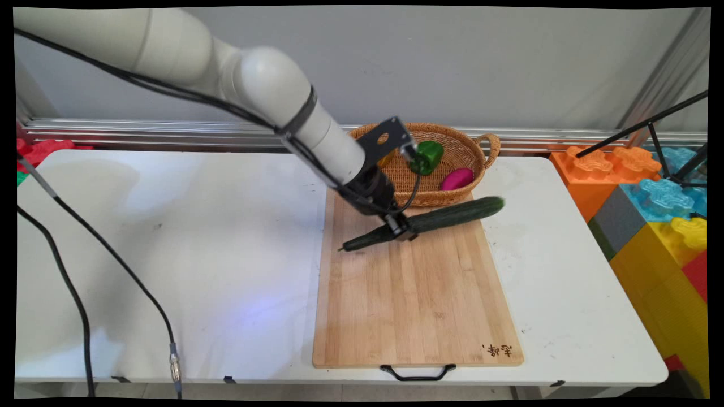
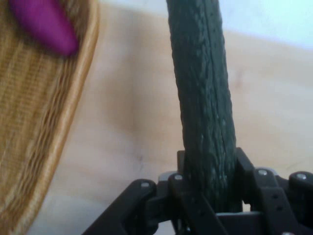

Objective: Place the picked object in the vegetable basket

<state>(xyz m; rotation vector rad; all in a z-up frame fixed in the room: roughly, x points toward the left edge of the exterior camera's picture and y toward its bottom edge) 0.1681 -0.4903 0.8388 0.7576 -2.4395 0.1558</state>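
Bamboo cutting board (image 1: pixel 416 294) lies on the white tabletop (image 1: pixel 169 254); over its far end the pincer (image 1: pixel 403 227) is clamped on a dark green cucumber (image 1: pixel 441 217), beside the wicker basket (image 1: pixel 447 195) holding a magenta piece (image 1: pixel 457 178).

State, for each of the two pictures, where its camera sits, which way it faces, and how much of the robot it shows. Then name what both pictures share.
Main view: above the table's near side, looking down across it to the wall; shows the arm and tool.
Hand view: on the hand, looking along the tool; only its linkage and fingers show.
Shared: cucumber clamped in the tool, board, basket, purple item.
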